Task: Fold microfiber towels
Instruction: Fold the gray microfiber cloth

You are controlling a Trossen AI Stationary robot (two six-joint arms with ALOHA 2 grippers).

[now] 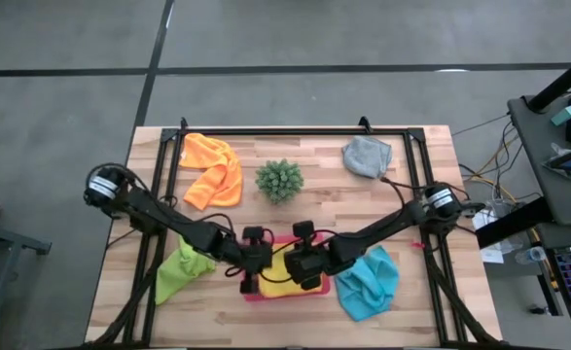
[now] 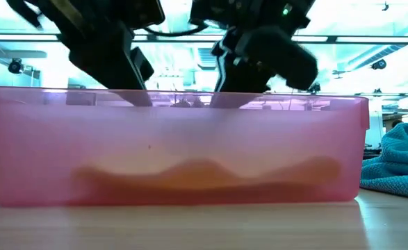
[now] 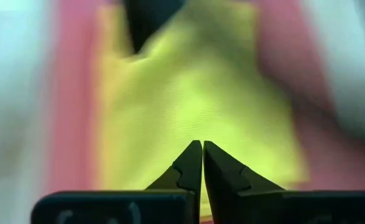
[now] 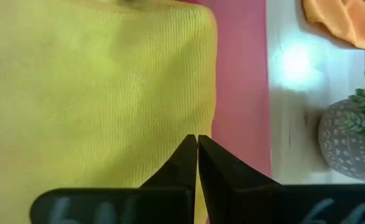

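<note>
A yellow microfiber towel point(image 1: 283, 279) lies flat inside the pink tray point(image 1: 256, 296) near the table's near edge, and shows through the tray's wall point(image 2: 204, 173) in the low view. My left gripper point(image 1: 266, 274) and my right gripper point(image 1: 291, 274) hover side by side over it, both shut with nothing between the fingers. The left one point(image 3: 203, 144) points at the towel's middle point(image 3: 194, 87). The right one point(image 4: 196, 138) is over the towel's edge point(image 4: 204, 93), beside the bare tray floor point(image 4: 241, 93). In the low view both reach only to the tray's rim.
Around the tray lie a lime green towel point(image 1: 180, 270) at the left, a light blue one point(image 1: 368, 282) at the right, an orange one point(image 1: 212, 170) at the far left and a grey one point(image 1: 366, 156) at the far right. A small spiky plant point(image 1: 279, 180) stands at the far middle.
</note>
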